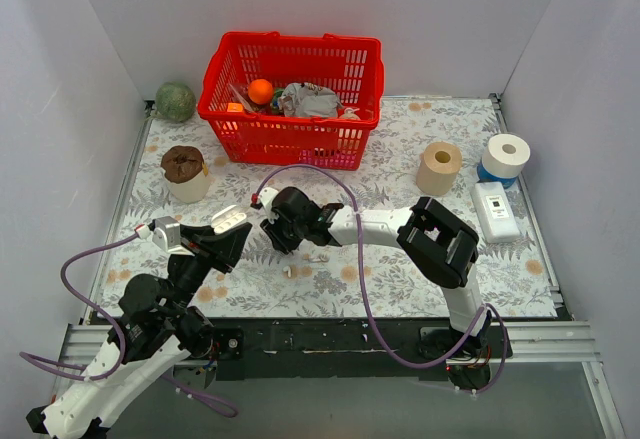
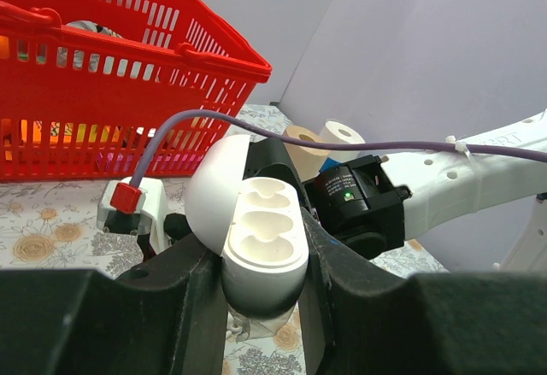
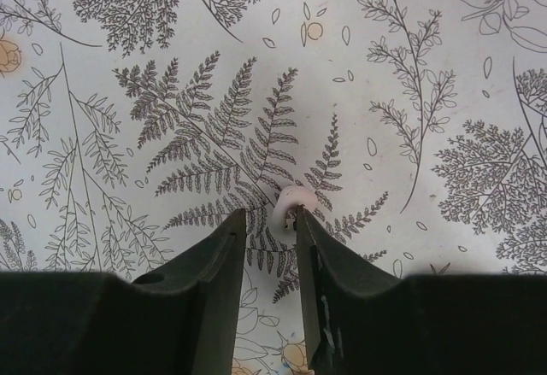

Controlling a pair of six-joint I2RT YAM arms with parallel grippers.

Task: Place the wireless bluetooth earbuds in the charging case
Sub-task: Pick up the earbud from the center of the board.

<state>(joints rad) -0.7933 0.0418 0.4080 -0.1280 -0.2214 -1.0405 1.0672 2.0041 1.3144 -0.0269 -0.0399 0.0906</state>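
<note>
On the left, my left gripper (image 2: pixel 261 288) is clamped on the case (image 2: pixel 263 251). It holds the case off the table with the lid (image 2: pixel 212 194) swung back and its sockets empty. The grip sits on the rounded shell, so I judge a push from above could roll or slide the case between the fingers. That is my main worry once an earbud gets pressed in.

Toward the middle, the right gripper (image 3: pixel 270 221) is down at the table (image 3: pixel 410 93), jaws a narrow gap apart. The earbud (image 3: pixel 289 199) lies at the tips, against the finger on the right of that view and off centre in the gap. I don't see it pinched. If the jaws shut like this, 1 finger may hit first and flick it away. Or they may nip only an edge, so it twists out on the lift. It looks glossy and tiny, so a slip seems likely.

Just right of that gripper, the top view shows a small white bit (image 1: pixel 291 271) and a second bit (image 1: pixel 318 256), probably earbuds. A careless sweep could scatter them.
</note>
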